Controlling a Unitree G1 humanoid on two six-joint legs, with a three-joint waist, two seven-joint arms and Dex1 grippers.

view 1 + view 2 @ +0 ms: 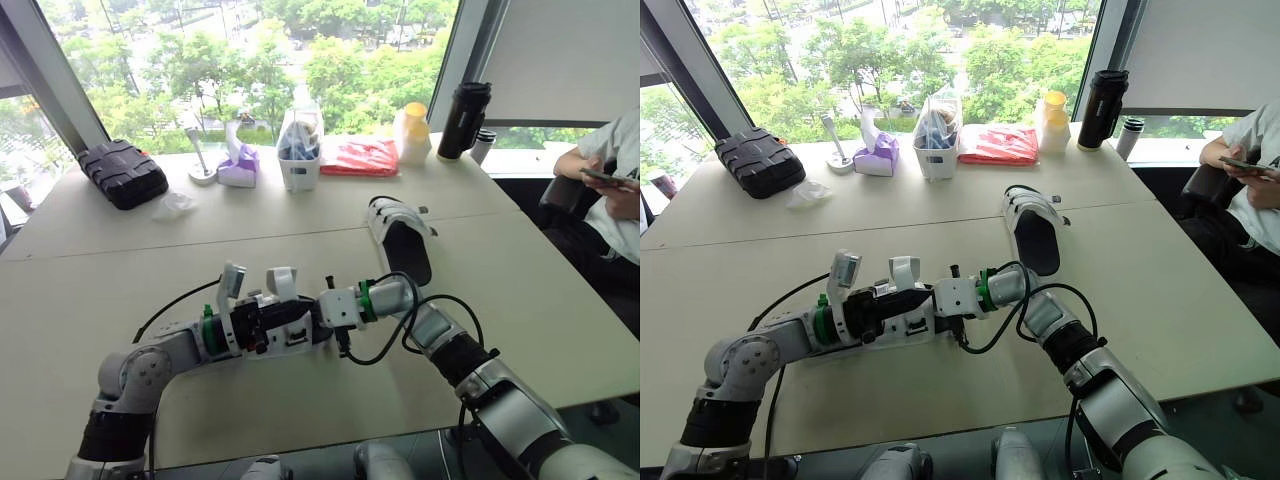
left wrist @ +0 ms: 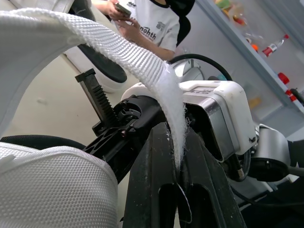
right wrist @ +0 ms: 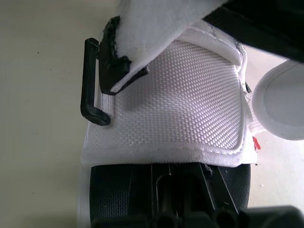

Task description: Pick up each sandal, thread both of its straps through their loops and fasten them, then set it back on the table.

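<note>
**A:** Head view first. Where is the work?

**B:** At 6 o'clock on the table (image 1: 120,270). The near sandal (image 1: 288,335) lies between the left gripper (image 1: 920,296), reaching in from 9 o'clock, and the right gripper (image 1: 318,315), reaching in from 3. The second sandal (image 1: 400,235) lies apart at 1 o'clock. The two wrists are crowded together, so a careless twist could knock one against the other.

**A:** And the left wrist view?

**B:** The pincer is narrow, its fingers (image 2: 152,180) pinching the fuzzy end of a white strap (image 2: 118,52). The right gripper stands just beside the strap, which is not yet threaded. Only the strap's tip is held, so I'd judge a hard pull could slide it free.

**A:** The right wrist view?

**B:** It shows the mesh upper (image 3: 180,99), with the loop empty at its edge. I cannot tell how that gripper holds. If its hold is loose, the sandal may swivel and the strap will miss that narrow slot.
</note>
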